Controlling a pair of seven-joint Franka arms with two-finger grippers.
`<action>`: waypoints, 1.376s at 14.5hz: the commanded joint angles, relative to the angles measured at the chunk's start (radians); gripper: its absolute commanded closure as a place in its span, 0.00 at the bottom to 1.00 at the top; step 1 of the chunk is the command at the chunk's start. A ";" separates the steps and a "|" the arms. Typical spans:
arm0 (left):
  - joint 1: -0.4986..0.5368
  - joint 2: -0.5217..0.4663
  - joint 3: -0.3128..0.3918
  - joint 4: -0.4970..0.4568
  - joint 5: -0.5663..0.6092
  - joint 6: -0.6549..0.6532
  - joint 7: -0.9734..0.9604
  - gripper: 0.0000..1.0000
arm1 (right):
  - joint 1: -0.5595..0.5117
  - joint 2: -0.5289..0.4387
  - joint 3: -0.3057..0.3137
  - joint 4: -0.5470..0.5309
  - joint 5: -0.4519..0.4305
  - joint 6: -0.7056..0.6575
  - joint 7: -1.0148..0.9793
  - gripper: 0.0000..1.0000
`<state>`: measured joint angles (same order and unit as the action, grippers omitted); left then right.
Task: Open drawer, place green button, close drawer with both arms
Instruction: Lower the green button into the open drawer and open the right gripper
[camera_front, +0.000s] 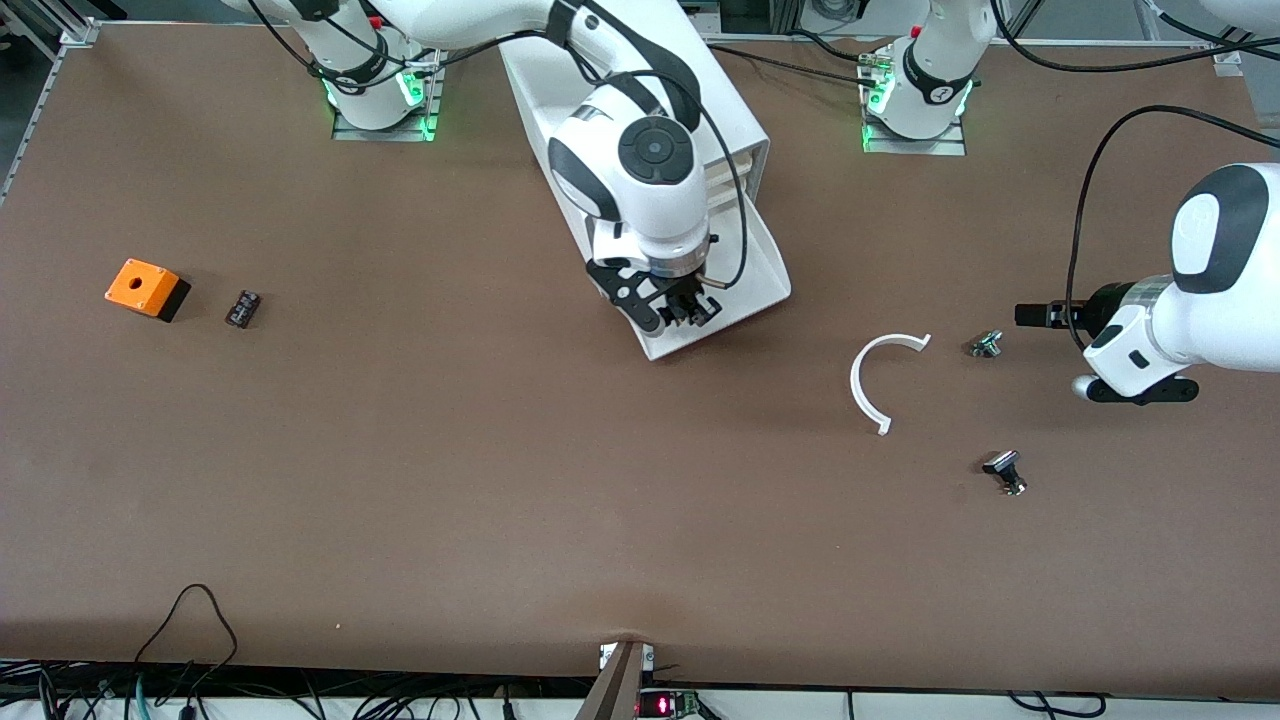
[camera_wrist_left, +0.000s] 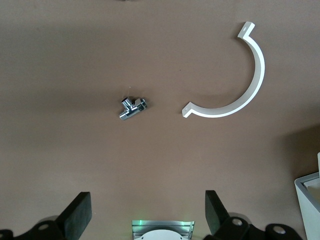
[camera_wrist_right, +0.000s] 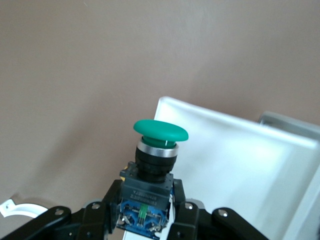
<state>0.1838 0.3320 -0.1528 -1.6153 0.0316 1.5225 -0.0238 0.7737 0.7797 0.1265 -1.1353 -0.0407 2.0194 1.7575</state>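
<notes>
The drawer (camera_front: 765, 268) stands pulled out of the white cabinet (camera_front: 735, 110), toward the front camera. My right gripper (camera_front: 690, 305) hangs over the drawer's front edge. In the right wrist view it (camera_wrist_right: 145, 202) is shut on the button's black-and-blue body (camera_wrist_right: 147, 192), with the green cap (camera_wrist_right: 160, 129) pointing away from the fingers, above the edge of the white drawer tray (camera_wrist_right: 240, 165). My left gripper (camera_front: 1032, 315) is open and empty, high over the table near the left arm's end; its fingers (camera_wrist_left: 77, 214) stand wide apart in the left wrist view.
A white C-shaped ring (camera_front: 885, 378) (camera_wrist_left: 240, 90) lies between the drawer and my left gripper. One silvery part (camera_front: 986, 345) (camera_wrist_left: 132, 107) lies by the left gripper; another (camera_front: 1005, 472) lies nearer the camera. An orange box (camera_front: 145, 288) and a small black part (camera_front: 242, 308) lie at the right arm's end.
</notes>
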 joint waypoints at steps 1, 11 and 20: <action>0.020 -0.036 -0.002 -0.015 0.025 -0.025 -0.018 0.00 | 0.035 0.053 -0.010 0.048 -0.016 0.022 0.101 1.00; 0.016 -0.152 -0.024 -0.005 0.019 -0.018 -0.024 0.00 | 0.075 0.127 -0.008 0.042 -0.008 0.090 0.232 0.97; -0.035 -0.113 -0.117 -0.095 0.011 0.085 -0.133 0.00 | 0.081 0.116 -0.015 0.046 -0.015 0.073 0.243 0.01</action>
<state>0.1541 0.2130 -0.2683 -1.6707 0.0335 1.5724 -0.1551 0.8508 0.8961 0.1214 -1.1172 -0.0409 2.1183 1.9825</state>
